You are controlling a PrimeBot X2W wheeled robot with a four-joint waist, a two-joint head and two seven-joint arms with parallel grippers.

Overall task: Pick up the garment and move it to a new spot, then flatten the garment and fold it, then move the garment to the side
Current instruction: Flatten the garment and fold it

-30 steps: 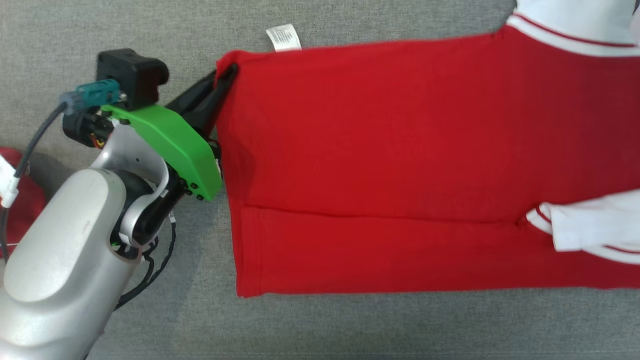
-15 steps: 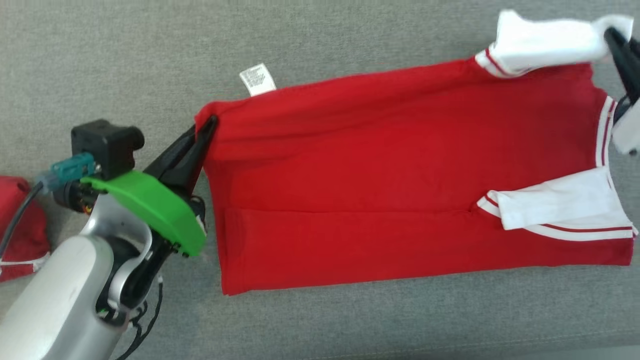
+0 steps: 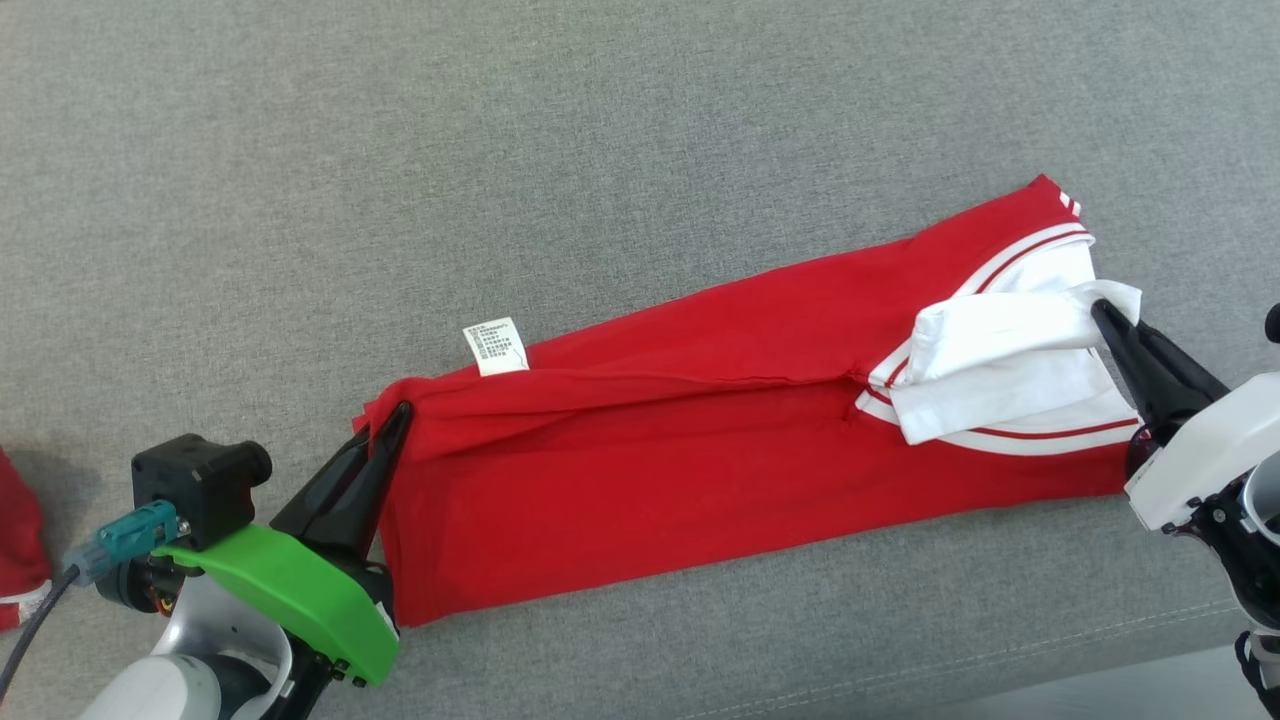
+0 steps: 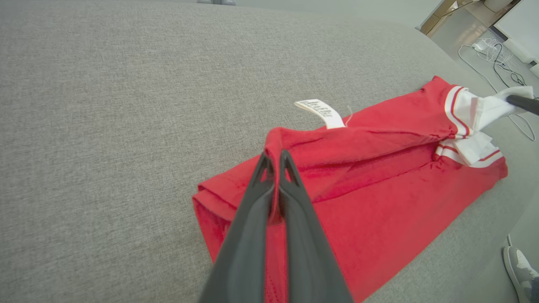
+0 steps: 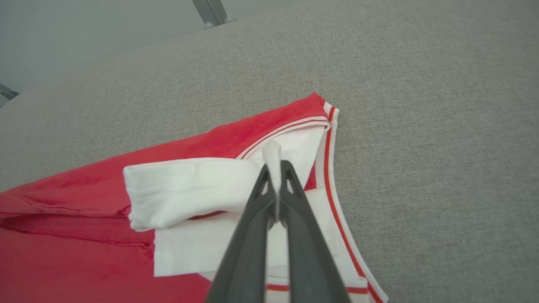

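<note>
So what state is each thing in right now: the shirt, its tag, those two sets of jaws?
garment, lying on the grey cushion, folded lengthwise, held at both ends.
label, sticking out from the folded edge.
left gripper, jaws shut on the garment's red corner.
right gripper, jaws shut on the white sleeve.

A red shirt [image 3: 700,480] lay slanting across mid-frame on grey upholstery [image 3: 500,150]. The left gripper [image 3: 398,415], lower left, pinched its hem corner; the right gripper [image 3: 1102,312], at right, pinched its white sleeve [image 3: 1000,350].
</note>
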